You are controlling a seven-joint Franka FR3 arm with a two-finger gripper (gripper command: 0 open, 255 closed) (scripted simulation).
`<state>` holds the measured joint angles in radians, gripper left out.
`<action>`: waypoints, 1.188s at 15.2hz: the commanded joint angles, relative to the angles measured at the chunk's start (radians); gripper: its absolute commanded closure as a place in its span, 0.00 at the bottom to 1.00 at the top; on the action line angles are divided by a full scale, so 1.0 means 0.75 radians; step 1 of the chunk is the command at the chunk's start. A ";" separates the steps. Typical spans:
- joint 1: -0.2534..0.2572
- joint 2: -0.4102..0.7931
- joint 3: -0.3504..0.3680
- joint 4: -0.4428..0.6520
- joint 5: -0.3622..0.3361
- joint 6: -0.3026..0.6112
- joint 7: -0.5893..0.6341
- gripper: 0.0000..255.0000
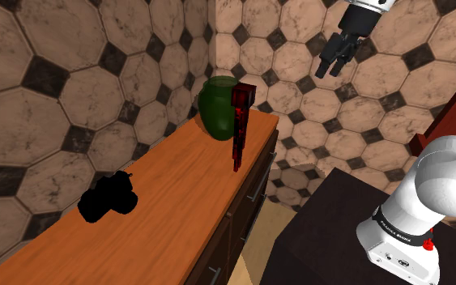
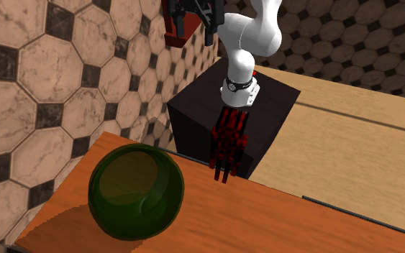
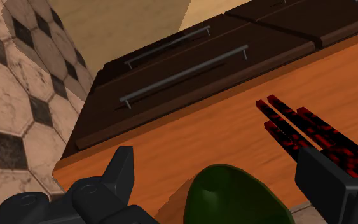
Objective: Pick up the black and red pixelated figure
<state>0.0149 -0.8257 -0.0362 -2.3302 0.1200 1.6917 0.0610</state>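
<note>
The black and red pixelated figure (image 1: 240,121) stands upright near the front edge of the wooden counter (image 1: 169,202), right beside a green round vase (image 1: 217,107). In the second exterior view the figure (image 2: 229,144) stands behind the vase (image 2: 134,190). My gripper (image 1: 337,63) hangs open high in the air, well off the counter to the shoulder view's right of the figure. Seen from the wrist, the fingers (image 3: 125,170) stand wide apart above the vase (image 3: 234,197), with the figure (image 3: 306,131) by the other finger; nothing is held.
A black camera-like object (image 1: 108,198) lies on the counter toward the shoulder view's lower left. Dark drawers with metal handles (image 3: 184,75) run below the counter's front. Tiled walls close the corner behind the vase. My dark stand (image 2: 229,115) sits opposite the counter.
</note>
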 commanded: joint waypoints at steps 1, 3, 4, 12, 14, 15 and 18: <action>0.000 0.000 0.000 0.000 0.000 0.000 0.000 0.00; 0.019 0.094 0.053 0.068 0.010 0.005 0.038 0.00; 0.027 0.142 0.078 0.104 0.014 0.005 0.057 0.00; 0.076 0.544 0.275 0.445 -0.005 -0.027 0.218 0.00; 0.087 0.651 0.321 0.545 -0.025 -0.047 0.263 0.00; 0.093 0.706 0.345 0.598 -0.037 -0.059 0.286 0.00; 0.115 0.879 0.412 0.769 -0.084 -0.105 0.357 0.00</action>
<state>0.0976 -0.2105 0.2587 -1.7934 0.0700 1.6227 0.3153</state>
